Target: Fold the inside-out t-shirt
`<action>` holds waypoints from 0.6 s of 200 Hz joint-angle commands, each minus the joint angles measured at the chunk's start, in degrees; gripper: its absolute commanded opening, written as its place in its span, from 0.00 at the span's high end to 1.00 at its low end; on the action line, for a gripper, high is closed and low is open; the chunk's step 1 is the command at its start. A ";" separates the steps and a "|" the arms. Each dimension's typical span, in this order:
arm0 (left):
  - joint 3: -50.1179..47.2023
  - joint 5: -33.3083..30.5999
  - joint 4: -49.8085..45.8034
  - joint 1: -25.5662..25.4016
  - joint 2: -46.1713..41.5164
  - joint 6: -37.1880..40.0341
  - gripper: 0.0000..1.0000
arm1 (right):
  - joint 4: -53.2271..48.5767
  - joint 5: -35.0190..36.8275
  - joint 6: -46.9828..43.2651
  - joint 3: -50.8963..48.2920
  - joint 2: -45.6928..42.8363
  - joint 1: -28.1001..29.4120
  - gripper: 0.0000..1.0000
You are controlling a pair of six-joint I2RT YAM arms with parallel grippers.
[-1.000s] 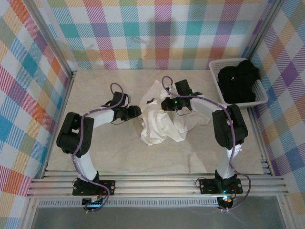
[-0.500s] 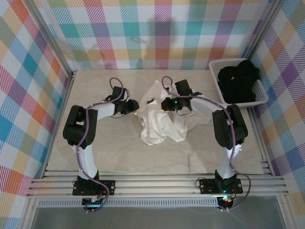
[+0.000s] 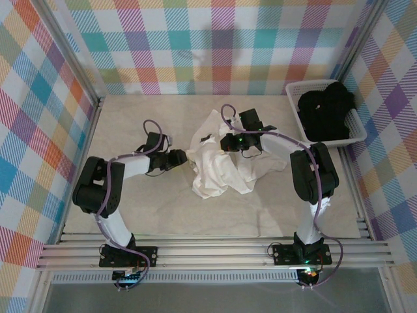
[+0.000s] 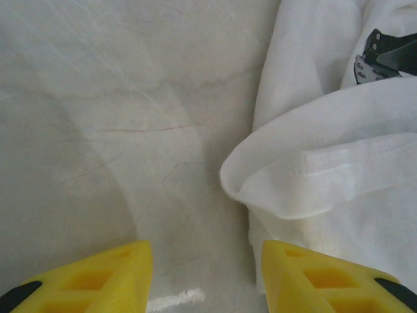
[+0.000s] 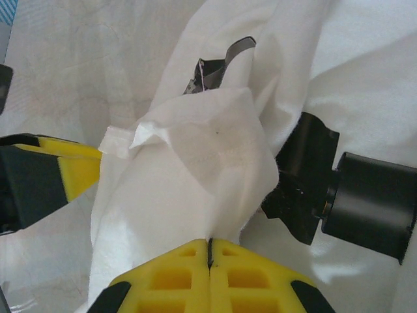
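Plaid walls around pale marbled table [image 3: 130,208]. White t-shirt [image 3: 218,173] crumpled in heap at table centre. Right gripper [image 5: 209,244] clamped tight on bunched fold at heap's far side. Left gripper [image 4: 205,261] low over bare table just left of t-shirt, fingers parted, nothing between them; rolled hem just beside its right finger. Basket [image 3: 294,111] at far right, holding black garment [image 3: 326,111].

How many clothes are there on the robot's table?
2. The white t-shirt lies crumpled in the middle of the table. The black garment sits in the white basket at the far right corner. More could be hidden under it.
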 commanded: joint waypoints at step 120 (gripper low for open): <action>12.61 6.94 4.38 0.59 10.04 1.28 0.66 | 0.35 -1.57 -0.06 0.70 0.73 0.30 1.00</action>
